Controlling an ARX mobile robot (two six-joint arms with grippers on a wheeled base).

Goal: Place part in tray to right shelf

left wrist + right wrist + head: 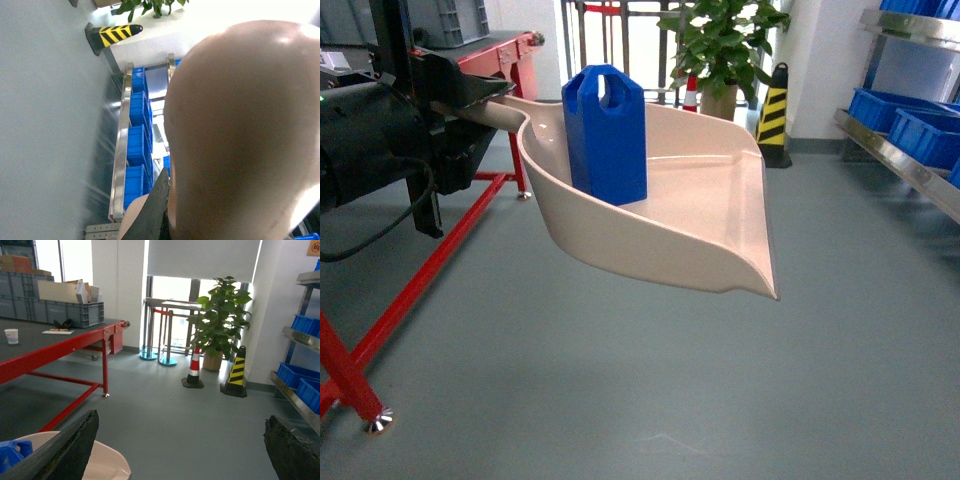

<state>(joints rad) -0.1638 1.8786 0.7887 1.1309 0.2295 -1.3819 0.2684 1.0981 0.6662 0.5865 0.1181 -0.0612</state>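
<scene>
Small bright-blue jerrycan-shaped plastic part standing upright, unsecured, inside glossy beige dustpan-shaped tray. Left gripper clenching tray handle. Right gripper gaping, empty. You are carrying light, rigid, slippery load: keep tray level, grip handle.

From the head camera we look forward and slightly down across the grey floor, with the tray filling the near foreground and the right shelf at the frame's right edge. Our left wrist camera, rolled sideways, sits pressed close against the tray's underside and looks past it to the same shelf. Our right wrist camera faces level across the room between its two dark fingers. All three of our views share the striped bollard and potted plant.
</scene>
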